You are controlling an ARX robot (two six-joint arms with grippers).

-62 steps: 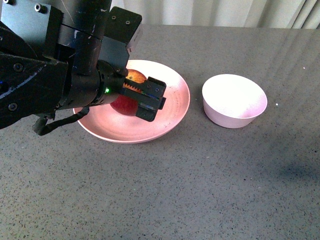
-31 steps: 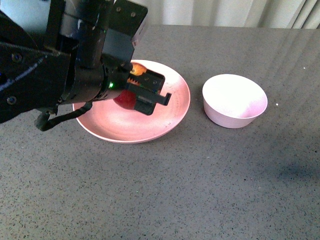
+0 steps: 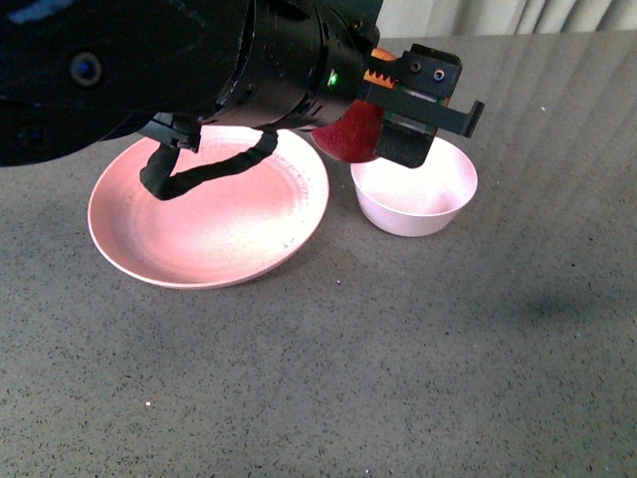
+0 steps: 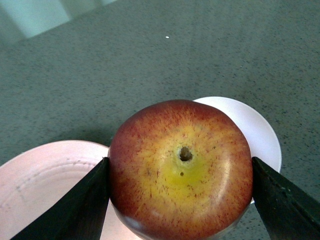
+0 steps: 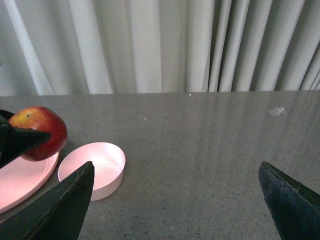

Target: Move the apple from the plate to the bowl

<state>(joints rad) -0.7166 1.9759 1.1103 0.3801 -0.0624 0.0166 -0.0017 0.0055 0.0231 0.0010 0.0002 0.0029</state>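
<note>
My left gripper [image 3: 398, 110] is shut on the dark red apple [image 3: 350, 136], holding it in the air between the plate and the bowl, over the bowl's far-left rim. In the left wrist view the apple [image 4: 181, 167] fills the space between both fingers, its yellow stem dimple facing the camera. The pink plate [image 3: 209, 209] lies empty at the left. The small pale bowl [image 3: 418, 199] stands empty just right of it. From the right wrist view I see the apple [image 5: 39, 132], the bowl [image 5: 95, 167] and the plate's rim [image 5: 25, 185]; my right gripper [image 5: 175, 200] is open over bare table.
The grey speckled tabletop [image 3: 398, 358] stretches around the dishes. My left arm's black body [image 3: 149, 60] covers the upper left of the front view. Pale curtains [image 5: 160, 45] hang behind the table's far edge.
My left gripper has lifted the apple off the plate and carried it right, up to the bowl. The plate is now empty, and the front view has shifted.
</note>
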